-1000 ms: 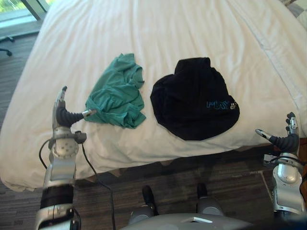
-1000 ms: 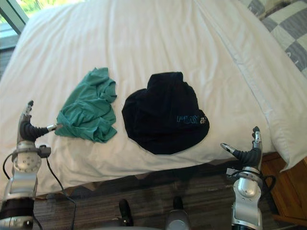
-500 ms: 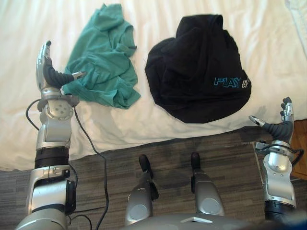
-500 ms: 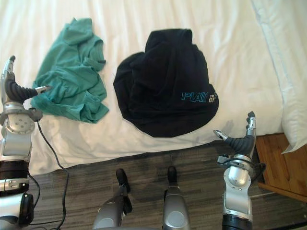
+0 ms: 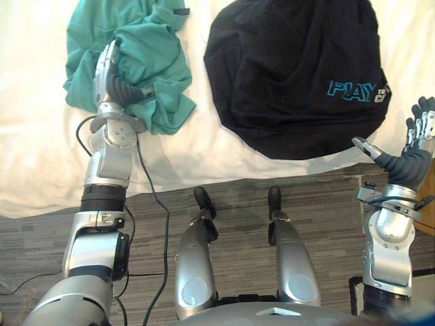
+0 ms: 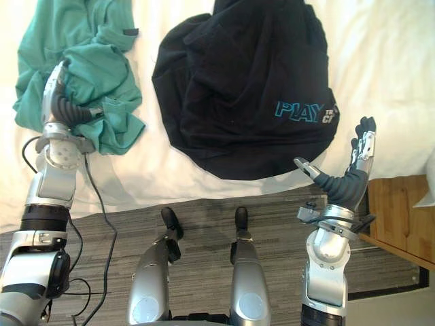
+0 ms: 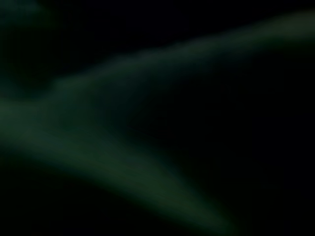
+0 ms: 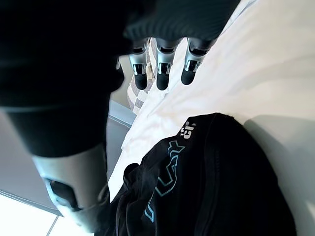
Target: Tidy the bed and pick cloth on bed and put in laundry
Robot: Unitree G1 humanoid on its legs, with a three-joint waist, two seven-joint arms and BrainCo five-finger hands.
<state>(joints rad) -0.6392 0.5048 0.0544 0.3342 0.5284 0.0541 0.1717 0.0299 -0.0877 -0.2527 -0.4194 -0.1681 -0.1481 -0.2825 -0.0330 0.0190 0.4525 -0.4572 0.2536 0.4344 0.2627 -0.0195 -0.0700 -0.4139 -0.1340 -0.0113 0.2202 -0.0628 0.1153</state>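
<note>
Green cloth [image 5: 160,41] under left hand [image 5: 117,83], black garment [image 5: 292,68] just beside.

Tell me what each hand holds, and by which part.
Nothing is held. The left hand lies open on the green shirt; the right hand hangs open beside the black garment.

One print noted: light blue lettering [image 5: 350,89] on the black cloth [image 5: 292,68], which lies on the white bed [image 5: 204,153]. It is a short word in block capitals, near the cloth's edge on the robot's right side. Smaller characters in two short rows stand just beside it. The right wrist view shows the same lettering.
</note>
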